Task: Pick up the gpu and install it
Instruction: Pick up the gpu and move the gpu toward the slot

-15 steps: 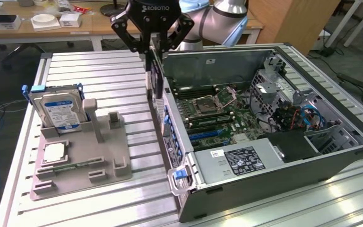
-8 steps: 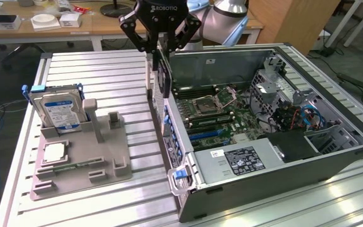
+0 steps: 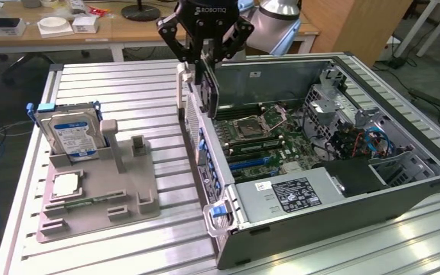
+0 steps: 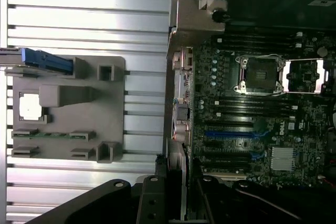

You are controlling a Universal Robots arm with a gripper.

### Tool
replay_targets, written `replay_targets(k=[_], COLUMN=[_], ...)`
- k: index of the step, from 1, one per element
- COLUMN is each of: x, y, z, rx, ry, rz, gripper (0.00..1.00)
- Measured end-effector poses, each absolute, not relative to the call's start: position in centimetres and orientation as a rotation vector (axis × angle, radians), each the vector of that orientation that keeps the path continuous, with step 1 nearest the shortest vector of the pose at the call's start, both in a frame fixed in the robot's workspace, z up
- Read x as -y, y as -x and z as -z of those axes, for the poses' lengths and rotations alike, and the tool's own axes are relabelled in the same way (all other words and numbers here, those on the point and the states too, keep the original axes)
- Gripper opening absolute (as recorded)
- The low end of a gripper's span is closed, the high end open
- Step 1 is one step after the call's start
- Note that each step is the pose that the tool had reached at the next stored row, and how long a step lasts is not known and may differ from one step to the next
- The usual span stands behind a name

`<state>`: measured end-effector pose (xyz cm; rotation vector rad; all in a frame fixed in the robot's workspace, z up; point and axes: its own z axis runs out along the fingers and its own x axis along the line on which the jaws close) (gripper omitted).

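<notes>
The slatted desk [image 3: 113, 86] carries the open case [image 3: 342, 195], lying on its side with the motherboard [image 3: 281, 137] facing up. To the exterior view's left of the case sits the grey tray [image 3: 105, 200]. Up top, the jaws are clamped on the gpu [image 3: 208, 91], which hangs on edge at the case wall nearest the tray. On the tray, the drive [image 3: 71, 134] stands upright and the cpu [image 3: 66, 184] lies flat.
</notes>
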<state>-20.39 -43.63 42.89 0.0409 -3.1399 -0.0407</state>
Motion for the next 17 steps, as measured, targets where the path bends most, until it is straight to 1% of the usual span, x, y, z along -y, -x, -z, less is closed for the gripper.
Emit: replay_targets(k=[17], x=[43.6], y=[17.9], z=[-42.9], rx=[3.140], ry=[-0.041], rz=[0.041], gripper=[0.27])
